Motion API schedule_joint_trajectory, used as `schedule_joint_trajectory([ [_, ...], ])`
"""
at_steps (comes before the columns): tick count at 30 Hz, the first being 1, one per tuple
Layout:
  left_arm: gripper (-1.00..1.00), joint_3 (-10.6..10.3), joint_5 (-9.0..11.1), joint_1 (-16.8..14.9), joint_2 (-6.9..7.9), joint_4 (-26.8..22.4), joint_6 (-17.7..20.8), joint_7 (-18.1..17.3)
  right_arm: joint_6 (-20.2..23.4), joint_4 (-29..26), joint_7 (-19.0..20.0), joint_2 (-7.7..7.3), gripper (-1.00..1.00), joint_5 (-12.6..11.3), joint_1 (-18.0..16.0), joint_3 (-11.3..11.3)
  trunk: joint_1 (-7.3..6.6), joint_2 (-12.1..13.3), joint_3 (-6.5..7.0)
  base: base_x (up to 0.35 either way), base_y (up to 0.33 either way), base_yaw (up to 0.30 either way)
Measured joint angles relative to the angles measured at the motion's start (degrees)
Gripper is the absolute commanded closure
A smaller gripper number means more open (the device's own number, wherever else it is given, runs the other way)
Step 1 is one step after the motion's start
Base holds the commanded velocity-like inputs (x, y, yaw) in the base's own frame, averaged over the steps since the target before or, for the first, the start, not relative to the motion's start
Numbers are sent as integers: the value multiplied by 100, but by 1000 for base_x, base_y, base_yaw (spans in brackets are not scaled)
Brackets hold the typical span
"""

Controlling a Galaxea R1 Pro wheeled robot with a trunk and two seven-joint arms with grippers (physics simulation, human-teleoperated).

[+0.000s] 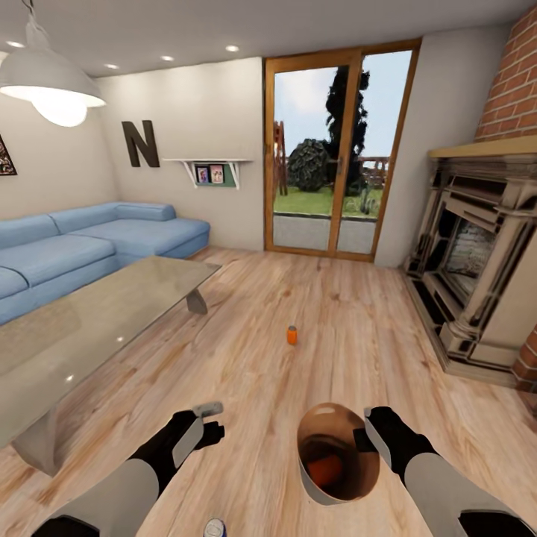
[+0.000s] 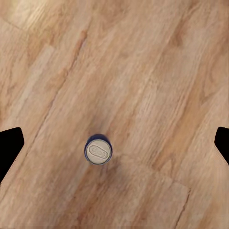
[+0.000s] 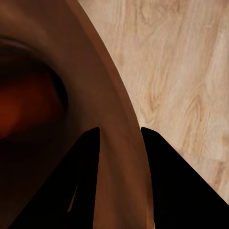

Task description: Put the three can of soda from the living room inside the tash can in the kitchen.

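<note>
While the reddish can (image 1: 325,470) is lying inside the tash can (image 1: 317,488), the right end effector (image 3: 120,138) is pinching that bucket's rim above the plank floor (image 1: 298,373). The left end effector (image 2: 114,143) is hanging spread wide over the upright blue can (image 2: 98,151), not touching it. The orange can (image 1: 291,335) is standing farther off, near the glass table (image 1: 97,313).

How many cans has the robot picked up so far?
One reddish can already lies in the bin, which the right gripper holds by its rim. The open left gripper hovers over the blue can. The orange can waits on the floor.
</note>
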Motion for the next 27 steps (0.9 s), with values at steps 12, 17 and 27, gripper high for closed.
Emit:
schedule_joint_trajectory([
  [12, -100, 1, 3, -1, -5, 62, -34, 5, 1, -8, 155, -36, 100, 28, 0, -13, 0, 0, 0, 327, 0, 0],
  [17, -100, 1, 2, -1, -10, 64, -35, 8, 3, -8, 165, -40, 100, 14, 0, -15, 0, 0, 0, 286, 0, 0],
  [27, -100, 0, -6, -1, -23, 69, -20, 26, 7, -10, 169, -20, 100, 3, -1, -11, 0, 0, 0, 222, -1, 0],
])
